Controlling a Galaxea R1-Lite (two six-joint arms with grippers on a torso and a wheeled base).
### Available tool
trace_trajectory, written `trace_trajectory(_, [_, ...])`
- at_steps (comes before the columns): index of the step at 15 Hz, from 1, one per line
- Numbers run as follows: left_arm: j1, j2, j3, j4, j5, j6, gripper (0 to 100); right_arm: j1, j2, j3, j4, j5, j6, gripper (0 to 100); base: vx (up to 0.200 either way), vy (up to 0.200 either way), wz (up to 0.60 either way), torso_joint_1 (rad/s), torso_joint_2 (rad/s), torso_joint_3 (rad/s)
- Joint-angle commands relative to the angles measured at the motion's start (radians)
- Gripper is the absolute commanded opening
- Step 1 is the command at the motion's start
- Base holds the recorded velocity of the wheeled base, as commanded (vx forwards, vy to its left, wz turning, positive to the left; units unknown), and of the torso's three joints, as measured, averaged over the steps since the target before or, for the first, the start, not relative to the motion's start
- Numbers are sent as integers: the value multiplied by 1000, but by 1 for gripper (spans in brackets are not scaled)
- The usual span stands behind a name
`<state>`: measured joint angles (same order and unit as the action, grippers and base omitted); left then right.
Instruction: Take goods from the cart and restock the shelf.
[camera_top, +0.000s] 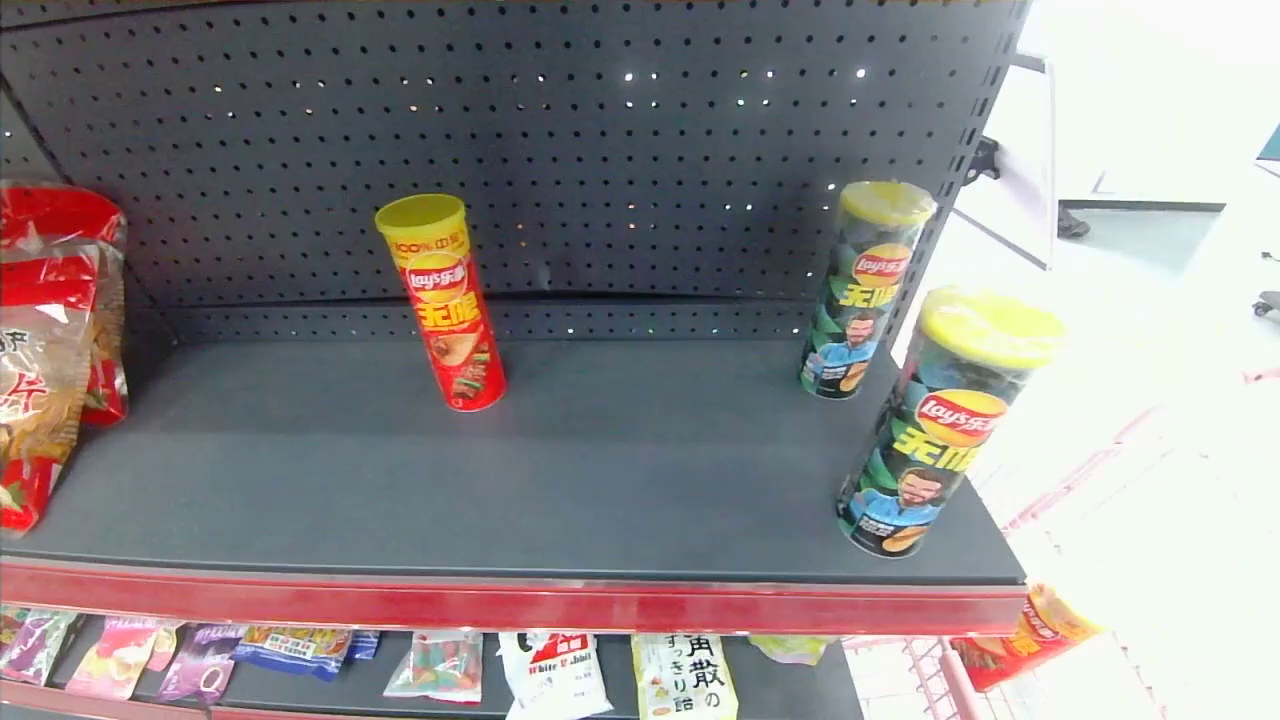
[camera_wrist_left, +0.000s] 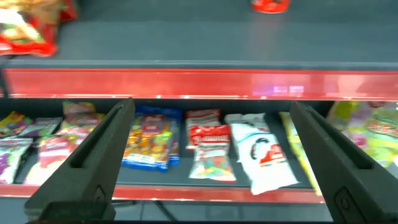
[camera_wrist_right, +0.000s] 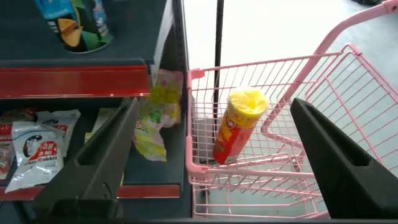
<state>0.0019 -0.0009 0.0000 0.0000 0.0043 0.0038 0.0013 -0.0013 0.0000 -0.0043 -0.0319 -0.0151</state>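
A red chip can (camera_wrist_right: 238, 127) leans in the pink cart (camera_wrist_right: 267, 63) beside the shelf (camera_top: 620, 460). On the shelf stand another red can (camera_top: 442, 300) (mid-board, towards the back), a rear green can (camera_top: 865, 290) and a front green can (camera_top: 945, 420), both at its right end. The left end effector (camera_wrist_left: 211, 107) and the right end effector (camera_wrist_right: 216, 104) hold nothing, fingers apart.
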Motion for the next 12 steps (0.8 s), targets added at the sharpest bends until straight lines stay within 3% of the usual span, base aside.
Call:
trace_trajectory(1, [0, 1, 0, 0, 0, 1, 100, 0, 1, 0, 0, 0, 0, 100, 0, -200, 0, -2, 7, 7])
trace_trajectory(9, [0, 1, 0, 0, 0, -1, 100, 0, 1, 0, 0, 0, 0, 100, 0, -200, 0, 4, 1, 5])
trace_trajectory(12, [0, 1, 0, 0, 0, -4, 100, 0, 1, 0, 0, 0, 0, 100, 0, 0, 0, 0, 0, 0])
